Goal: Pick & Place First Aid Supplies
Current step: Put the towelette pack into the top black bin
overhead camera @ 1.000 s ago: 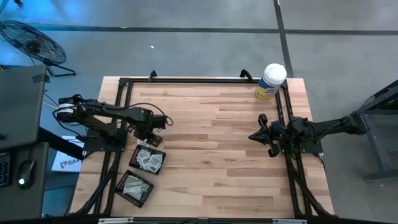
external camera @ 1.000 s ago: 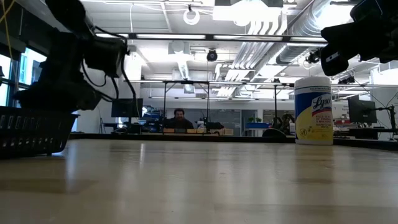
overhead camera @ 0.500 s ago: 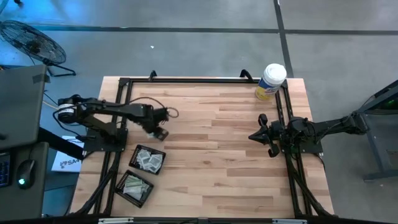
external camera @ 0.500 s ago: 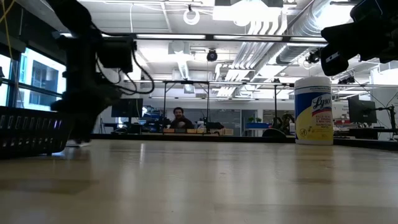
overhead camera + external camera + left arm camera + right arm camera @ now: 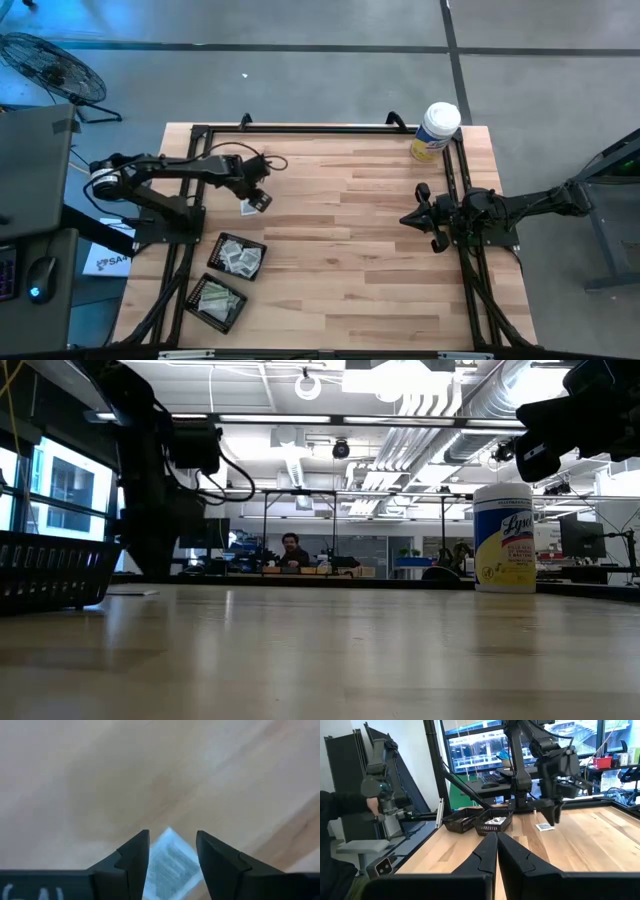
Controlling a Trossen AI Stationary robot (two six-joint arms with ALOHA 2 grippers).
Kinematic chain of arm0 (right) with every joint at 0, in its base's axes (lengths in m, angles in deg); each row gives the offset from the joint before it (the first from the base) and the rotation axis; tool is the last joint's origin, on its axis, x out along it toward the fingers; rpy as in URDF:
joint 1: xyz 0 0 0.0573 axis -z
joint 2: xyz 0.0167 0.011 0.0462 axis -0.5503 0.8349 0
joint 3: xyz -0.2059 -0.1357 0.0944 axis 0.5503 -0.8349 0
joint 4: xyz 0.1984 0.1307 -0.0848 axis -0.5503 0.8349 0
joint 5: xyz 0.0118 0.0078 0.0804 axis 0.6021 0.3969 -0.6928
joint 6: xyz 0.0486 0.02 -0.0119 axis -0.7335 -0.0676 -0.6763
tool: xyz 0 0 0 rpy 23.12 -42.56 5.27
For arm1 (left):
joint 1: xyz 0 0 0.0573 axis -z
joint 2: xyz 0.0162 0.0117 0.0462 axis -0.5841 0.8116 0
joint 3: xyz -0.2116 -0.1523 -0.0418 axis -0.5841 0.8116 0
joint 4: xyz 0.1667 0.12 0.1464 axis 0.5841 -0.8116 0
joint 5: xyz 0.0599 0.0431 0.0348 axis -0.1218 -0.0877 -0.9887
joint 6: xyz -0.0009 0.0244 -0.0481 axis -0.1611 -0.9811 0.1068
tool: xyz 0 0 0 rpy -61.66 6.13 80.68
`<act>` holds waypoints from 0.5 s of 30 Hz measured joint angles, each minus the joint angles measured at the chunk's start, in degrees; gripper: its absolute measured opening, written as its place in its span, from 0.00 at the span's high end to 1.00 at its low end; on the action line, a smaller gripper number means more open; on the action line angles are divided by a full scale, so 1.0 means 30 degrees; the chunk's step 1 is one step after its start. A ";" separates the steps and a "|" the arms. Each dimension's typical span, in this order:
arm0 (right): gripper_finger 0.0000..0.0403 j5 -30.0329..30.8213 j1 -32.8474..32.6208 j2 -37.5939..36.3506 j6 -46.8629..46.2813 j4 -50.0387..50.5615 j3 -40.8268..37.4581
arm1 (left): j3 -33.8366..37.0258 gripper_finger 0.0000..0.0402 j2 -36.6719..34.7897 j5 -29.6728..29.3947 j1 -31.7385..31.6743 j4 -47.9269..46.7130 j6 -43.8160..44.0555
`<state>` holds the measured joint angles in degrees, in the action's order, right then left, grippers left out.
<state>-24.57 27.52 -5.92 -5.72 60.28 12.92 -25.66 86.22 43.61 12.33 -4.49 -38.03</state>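
While left gripper (image 5: 172, 851) fingers gape empty, packet (image 5: 170, 862) lies flat, corner forward.

left tool (image 5: 257, 202) parted, pointing down; right tool (image 5: 424, 217) closed.

Grey concrete floor (image 5: 320, 70) surrounds the wooden table (image 5: 340, 250). A floor fan (image 5: 45, 65) stands nearby. Ceiling ducts (image 5: 480, 400) and lights (image 5: 308, 385) run overhead; windows (image 5: 70, 490) admit daylight.
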 joint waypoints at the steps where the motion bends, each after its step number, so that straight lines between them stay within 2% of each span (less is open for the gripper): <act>1: 0.98 0.0000 0.0000 0.0000 0.0000 0.0011 0.0006 | 0.0000 0.60 -0.0013 -0.0199 0.0195 -0.0299 0.0227; 8: 0.99 -0.0006 0.0000 0.0000 0.0002 0.0058 0.0002 | 0.0044 0.60 0.0009 -0.1089 0.1482 -0.0464 0.1246; 15: 0.98 0.0000 0.0000 0.0000 0.0000 0.0058 0.0006 | 0.0557 0.60 0.0009 -0.1507 0.2401 -0.0569 0.0443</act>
<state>-24.57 27.52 -5.92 -5.72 60.45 12.94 -23.99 86.24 39.09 19.54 -6.20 -36.70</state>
